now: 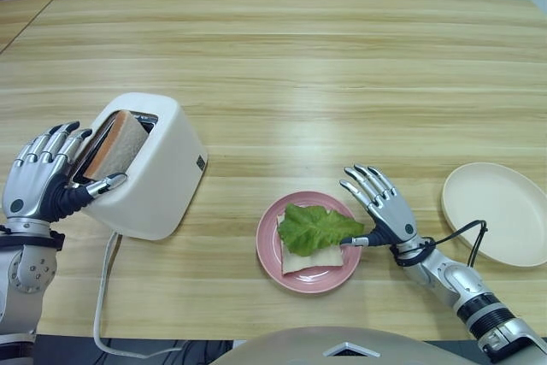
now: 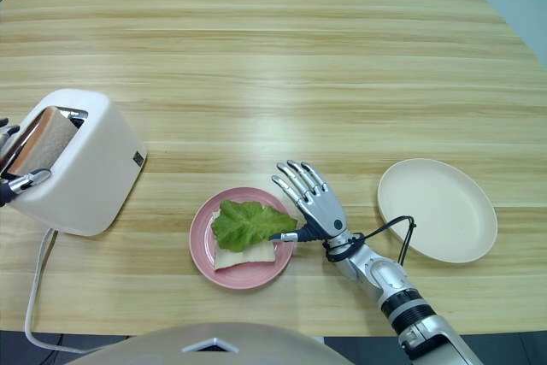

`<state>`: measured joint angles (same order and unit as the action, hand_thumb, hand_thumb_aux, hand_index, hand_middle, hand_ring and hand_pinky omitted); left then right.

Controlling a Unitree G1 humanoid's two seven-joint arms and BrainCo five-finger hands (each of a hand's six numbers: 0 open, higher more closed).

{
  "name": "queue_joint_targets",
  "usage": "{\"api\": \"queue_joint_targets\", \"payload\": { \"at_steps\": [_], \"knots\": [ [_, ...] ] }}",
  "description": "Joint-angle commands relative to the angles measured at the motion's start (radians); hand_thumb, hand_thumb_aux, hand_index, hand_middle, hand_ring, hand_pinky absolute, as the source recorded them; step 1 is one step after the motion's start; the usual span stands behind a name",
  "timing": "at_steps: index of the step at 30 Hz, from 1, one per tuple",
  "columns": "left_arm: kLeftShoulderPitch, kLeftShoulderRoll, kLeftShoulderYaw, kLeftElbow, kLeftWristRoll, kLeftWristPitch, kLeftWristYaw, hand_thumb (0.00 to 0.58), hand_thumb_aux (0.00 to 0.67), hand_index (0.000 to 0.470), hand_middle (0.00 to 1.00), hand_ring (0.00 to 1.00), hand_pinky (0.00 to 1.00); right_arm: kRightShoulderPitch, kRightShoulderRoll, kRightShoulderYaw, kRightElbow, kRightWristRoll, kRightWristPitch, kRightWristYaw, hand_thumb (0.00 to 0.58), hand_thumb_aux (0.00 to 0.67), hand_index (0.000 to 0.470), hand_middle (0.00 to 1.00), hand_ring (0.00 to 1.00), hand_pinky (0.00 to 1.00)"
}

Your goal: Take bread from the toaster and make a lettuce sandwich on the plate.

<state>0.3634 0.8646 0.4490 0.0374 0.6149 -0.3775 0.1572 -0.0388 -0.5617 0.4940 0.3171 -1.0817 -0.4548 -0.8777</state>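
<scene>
Left eye view and right eye view, one scene from two neighbouring positions. Wooden table (image 1: 299,83) bearing every item.

Left part of the table: white toaster (image 1: 158,173), with one slice of toast (image 1: 120,144) standing in its slot, upper edge raised above the opening. Grey power cord (image 1: 101,297) leaving the toaster's near base and running to the table's near edge.

Left hand (image 1: 38,181) set against the toaster's left end. Fingers (image 1: 53,144) apart and gently curved, held up beside the left rim of the slot. Thumb tip resting on the toaster's near wall. Nothing clasped; contact between fingers and toast not discernible.

Near middle of the table: pink plate (image 1: 327,277), well apart from the toaster. On it a pale bread slice (image 1: 320,258) lying flat, and over that a green lettuce leaf (image 1: 312,228) covering most of the slice, a strip of bread showing along the near edge. Second slice of the sandwich not yet placed.

Right hand (image 2: 318,204) just beside the pink plate's right rim, palm down and low over the table. Fingers (image 2: 295,179) extended and spread apart, pointing away from the robot. Thumb stretched leftward, tip at the right edge of leaf and bread. Nothing held. Black cable (image 2: 402,232) looping from the wrist.

Far right: cream plate (image 1: 504,211), near the right hand but not touching it
</scene>
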Motion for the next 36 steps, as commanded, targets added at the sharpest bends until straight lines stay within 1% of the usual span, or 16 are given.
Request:
{"api": "queue_joint_targets", "payload": {
  "at_steps": [1,6,14,21,25,30,31,32,33,34,35,36],
  "knots": [
    [0.029,0.022,-0.027,0.030,0.015,-0.029,-0.025,0.580,0.670,0.470,0.00,0.00,0.00,0.000,-0.011,0.001,0.002,0.000,0.000,0.010,0.000,0.000,0.000,0.00,0.00,0.00],
    [-0.013,0.007,-0.018,0.034,0.005,-0.022,0.021,0.580,0.670,0.470,0.00,0.00,0.00,0.008,-0.015,-0.002,-0.003,0.003,-0.001,0.010,0.000,0.000,0.000,0.00,0.00,0.00],
    [-0.081,-0.057,0.007,0.047,-0.069,-0.003,0.070,0.580,0.670,0.470,0.00,0.00,0.00,0.009,-0.013,0.000,0.002,0.005,-0.001,0.007,0.000,0.000,0.000,0.00,0.00,0.00],
    [-0.200,-0.116,0.022,0.067,-0.163,0.009,0.115,0.580,0.670,0.470,0.00,0.00,0.00,0.005,-0.011,-0.003,0.009,0.005,0.001,-0.003,0.000,0.000,0.000,0.00,0.00,0.00],
    [-0.242,-0.146,0.034,0.047,-0.213,0.010,0.118,0.580,0.670,0.470,0.00,0.00,0.00,0.003,-0.009,-0.003,0.010,0.006,0.003,-0.006,0.000,0.000,0.000,0.00,0.00,0.00],
    [-0.254,-0.162,0.023,0.050,-0.224,-0.001,0.109,0.580,0.670,0.470,0.00,0.00,0.00,0.003,-0.005,0.000,0.014,0.006,0.004,-0.009,0.000,0.000,0.000,0.00,0.00,0.00],
    [-0.248,-0.165,0.015,0.051,-0.227,-0.004,0.098,0.580,0.670,0.470,0.16,0.16,0.16,0.002,-0.004,0.001,0.014,0.005,0.004,-0.008,0.000,0.000,0.000,0.00,0.00,0.00],
    [-0.241,-0.166,0.009,0.050,-0.229,-0.006,0.088,0.580,0.670,0.470,0.37,0.37,0.37,0.002,-0.004,0.001,0.015,0.005,0.004,-0.008,0.000,0.000,0.000,0.00,0.00,0.00],
    [-0.233,-0.168,0.003,0.048,-0.232,-0.009,0.076,0.580,0.670,0.470,0.68,0.68,0.68,0.002,-0.004,0.001,0.015,0.005,0.004,-0.008,0.000,0.000,0.000,0.00,0.00,0.00],
    [-0.224,-0.167,-0.003,0.045,-0.235,-0.013,0.062,0.580,0.670,0.470,0.91,0.91,0.91,0.003,-0.004,0.001,0.014,0.005,0.004,-0.008,0.000,0.000,0.000,0.00,0.00,0.00],
    [-0.214,-0.167,-0.007,0.040,-0.235,-0.017,0.052,0.580,0.670,0.470,1.00,1.00,1.00,0.003,-0.004,0.000,0.014,0.005,0.004,-0.009,0.000,0.000,0.000,0.00,0.00,0.00],
    [-0.203,-0.165,-0.010,0.034,-0.237,-0.022,0.038,0.580,0.670,0.470,1.00,1.00,1.00,0.003,-0.004,0.000,0.015,0.005,0.004,-0.009,0.000,0.000,0.000,0.00,0.00,0.00]
  ]
}}
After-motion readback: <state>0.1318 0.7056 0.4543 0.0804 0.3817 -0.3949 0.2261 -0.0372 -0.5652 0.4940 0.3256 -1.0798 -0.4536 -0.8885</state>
